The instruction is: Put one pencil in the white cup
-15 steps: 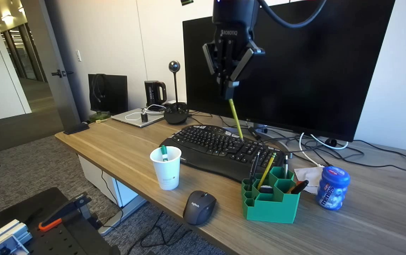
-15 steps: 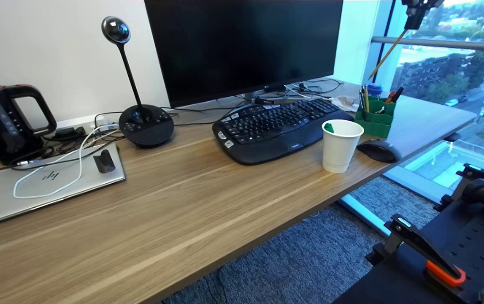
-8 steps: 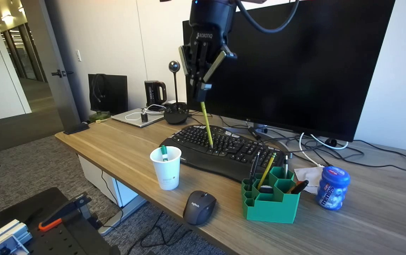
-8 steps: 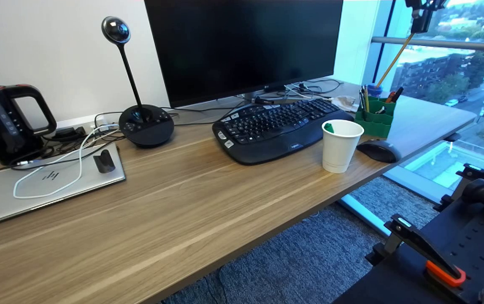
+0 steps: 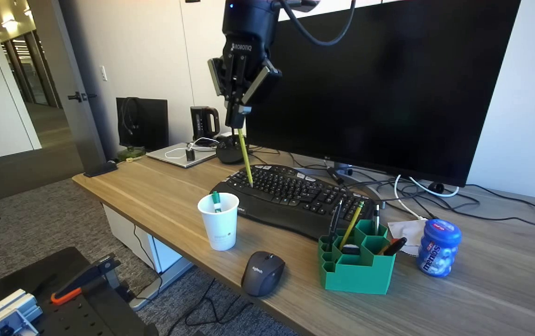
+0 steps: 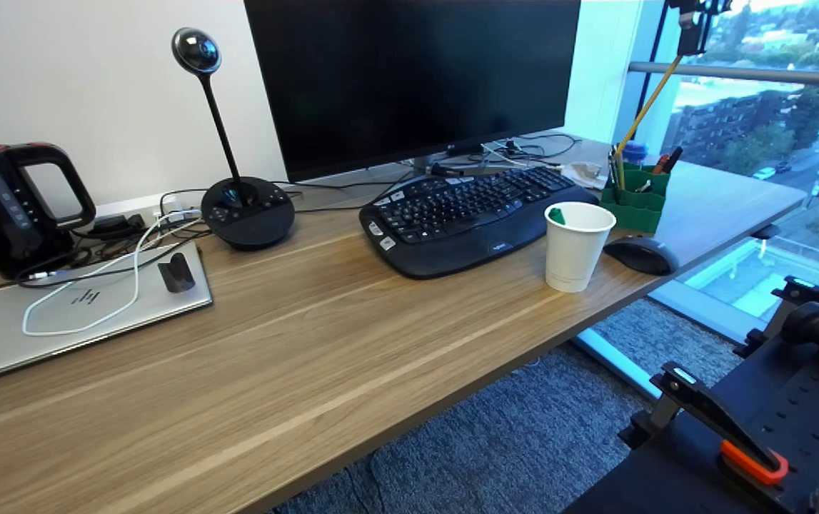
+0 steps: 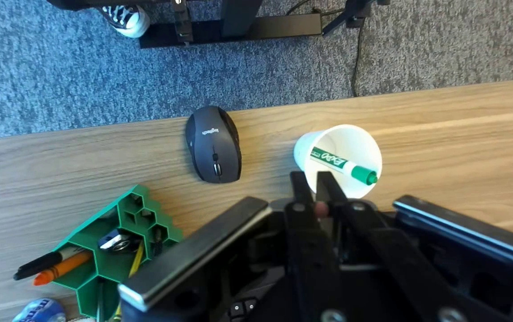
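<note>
A yellow pencil (image 5: 245, 158) hangs point down, slightly tilted, from my gripper (image 5: 235, 122), whose jaws are shut on its upper end. Its lower end stands out in front of the keyboard in that exterior view. The pencil (image 6: 648, 107) and gripper (image 6: 692, 44) also show at the upper right of an exterior view. Below and beyond the fingertips in the wrist view lies the white cup (image 7: 357, 143); between the fingers the pencil's reddish eraser end (image 7: 321, 209) shows. Upright on the desk, the white cup (image 5: 220, 228) holds a green marker (image 7: 337, 163). Pencil and cup are apart.
A dark mouse (image 5: 262, 273) sits beside the cup near the desk's front edge. The green organiser (image 5: 358, 275) holds pens and another yellow pencil (image 5: 352, 224). Behind the cup lie a black keyboard (image 5: 286, 186) and a large monitor (image 5: 388, 93). A blue container (image 5: 440, 247) stands past the organiser.
My gripper, still shut on the pencil, has travelled left across the monitor toward the cup's side in an exterior view. The cup and the desk items have stayed put.
</note>
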`<action>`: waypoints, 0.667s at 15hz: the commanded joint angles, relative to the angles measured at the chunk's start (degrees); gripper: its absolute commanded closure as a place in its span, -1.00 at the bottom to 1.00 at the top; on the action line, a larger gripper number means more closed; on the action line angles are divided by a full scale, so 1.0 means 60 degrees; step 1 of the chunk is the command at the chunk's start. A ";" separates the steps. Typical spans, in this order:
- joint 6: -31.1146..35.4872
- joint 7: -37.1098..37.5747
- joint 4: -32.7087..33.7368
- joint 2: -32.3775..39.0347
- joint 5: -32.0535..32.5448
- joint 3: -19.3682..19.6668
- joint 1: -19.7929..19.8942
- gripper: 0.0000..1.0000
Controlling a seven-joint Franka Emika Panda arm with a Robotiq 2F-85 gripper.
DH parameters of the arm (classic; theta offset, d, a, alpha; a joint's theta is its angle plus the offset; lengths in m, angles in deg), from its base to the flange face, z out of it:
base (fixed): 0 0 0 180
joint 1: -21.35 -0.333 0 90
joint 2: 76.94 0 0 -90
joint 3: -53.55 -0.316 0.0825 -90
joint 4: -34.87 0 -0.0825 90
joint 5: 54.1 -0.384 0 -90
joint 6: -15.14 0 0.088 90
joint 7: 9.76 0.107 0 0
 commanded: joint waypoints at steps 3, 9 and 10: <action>-0.0386 -0.0281 -0.0739 -0.1016 0.0245 -0.0247 -0.0260 0.95; -0.0543 -0.0497 -0.1249 -0.1404 0.0294 -0.0326 -0.0439 0.95; -0.0533 -0.0606 -0.1292 -0.1398 0.0261 -0.0325 -0.0442 0.95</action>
